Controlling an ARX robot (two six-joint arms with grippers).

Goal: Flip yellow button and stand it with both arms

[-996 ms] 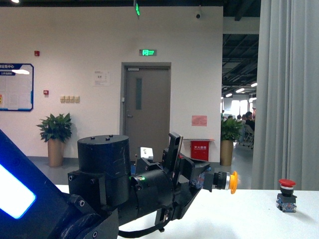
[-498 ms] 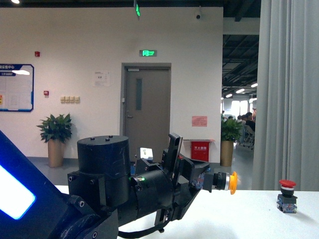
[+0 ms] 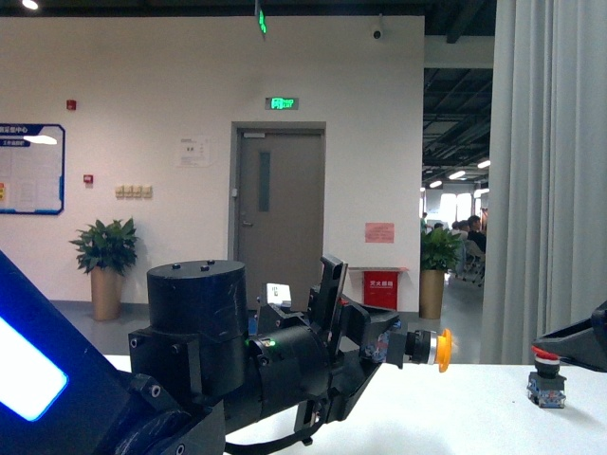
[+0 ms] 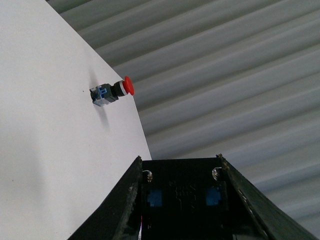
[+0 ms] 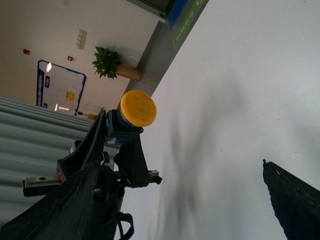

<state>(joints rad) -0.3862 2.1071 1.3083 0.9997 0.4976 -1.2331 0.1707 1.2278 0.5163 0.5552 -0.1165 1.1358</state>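
Yellow button up off the white table, clamped sideways by its block in left gripper, cap facing right. Right gripper spread wide, away from red button standing on table.

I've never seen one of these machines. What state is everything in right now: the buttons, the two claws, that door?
yellow button: held off the table, lying sideways
left gripper: shut on the yellow button
right gripper: open, empty
red button: upright on the table, untouched
door: closed
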